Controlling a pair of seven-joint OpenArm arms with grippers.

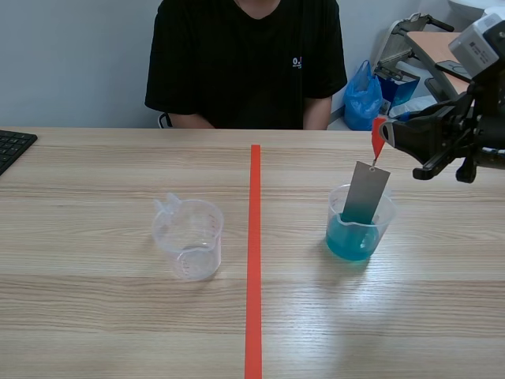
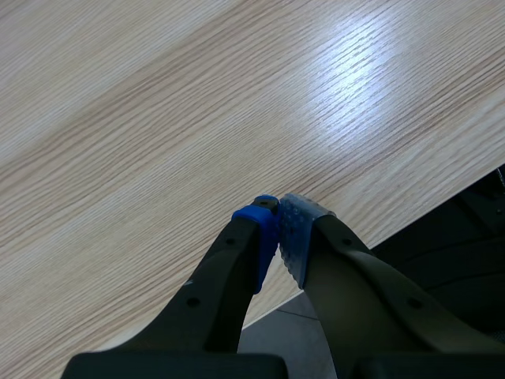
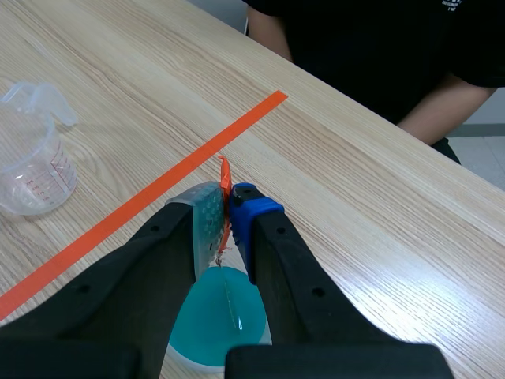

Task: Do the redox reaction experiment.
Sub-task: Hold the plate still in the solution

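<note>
Right jaws pinch the orange tab [image 1: 379, 136] of the grey strip [image 1: 365, 193], which hangs into the blue-filled beaker [image 1: 339, 237]; left jaws closed, empty.

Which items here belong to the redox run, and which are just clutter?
In use:
right gripper, shut on orange tab
grey metal plate hanging below it
blue-liquid beaker
empty clear beaker

Lying about:
keyboard
blue bag

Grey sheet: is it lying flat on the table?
No, the grey sheet hangs by an orange tag from the right gripper, lower end inside the blue-filled beaker.
</note>
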